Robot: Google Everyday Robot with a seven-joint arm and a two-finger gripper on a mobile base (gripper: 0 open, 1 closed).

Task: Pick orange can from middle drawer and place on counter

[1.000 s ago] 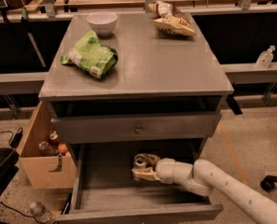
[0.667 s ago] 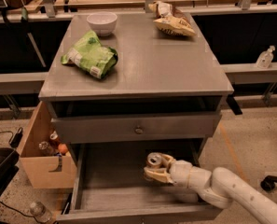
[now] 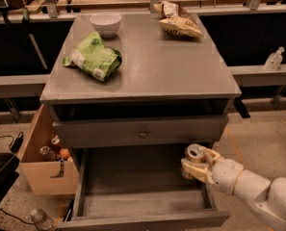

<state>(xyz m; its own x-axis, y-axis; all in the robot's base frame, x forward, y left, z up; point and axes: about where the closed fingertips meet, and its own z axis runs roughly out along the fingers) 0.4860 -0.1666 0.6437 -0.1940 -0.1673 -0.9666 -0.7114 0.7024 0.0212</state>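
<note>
The orange can (image 3: pixel 195 154) is held upright in my gripper (image 3: pixel 196 163), its silver top with pull tab showing. The gripper is shut on it and holds it above the right side wall of the open middle drawer (image 3: pixel 137 198), just below the closed drawer front with a round knob (image 3: pixel 142 133). The drawer's grey floor is bare. The grey counter (image 3: pixel 157 66) lies above, up and to the left of the gripper. My white arm (image 3: pixel 258 191) comes in from the lower right.
On the counter are a green bag (image 3: pixel 93 57), a white bowl (image 3: pixel 106 23) and a tan snack bag (image 3: pixel 177 21). A tan wooden crate (image 3: pixel 44 160) with bottles stands left of the cabinet. A plastic bottle (image 3: pixel 273 59) sits on the right ledge.
My gripper has lifted the orange can out of the drawer and moved it right and up, from the drawer's middle to its right wall.
</note>
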